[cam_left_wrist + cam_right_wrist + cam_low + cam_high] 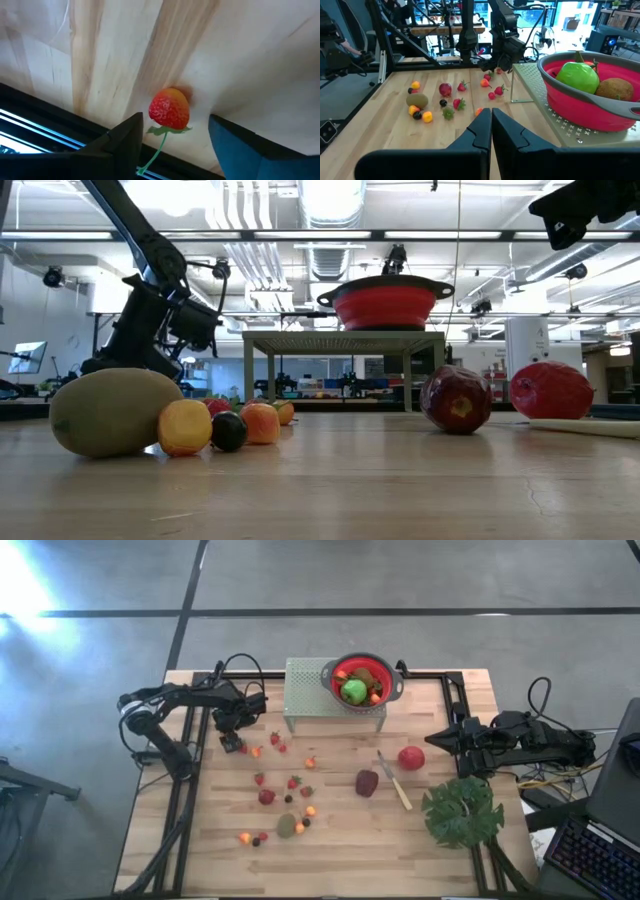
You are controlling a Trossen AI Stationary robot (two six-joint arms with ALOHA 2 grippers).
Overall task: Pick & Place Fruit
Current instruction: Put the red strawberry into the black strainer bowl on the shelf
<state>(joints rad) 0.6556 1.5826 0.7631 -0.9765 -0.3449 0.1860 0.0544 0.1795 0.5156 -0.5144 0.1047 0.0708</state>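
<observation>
Strawberry | my left end effector open astride it on table | grasp step | next: close, lift to colander

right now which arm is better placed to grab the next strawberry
Left. Its pincer is down at the table's left edge with fingers either side of a strawberry. The right pincer is shut and raised at the table's right side, far from the loose fruit.
</observation>
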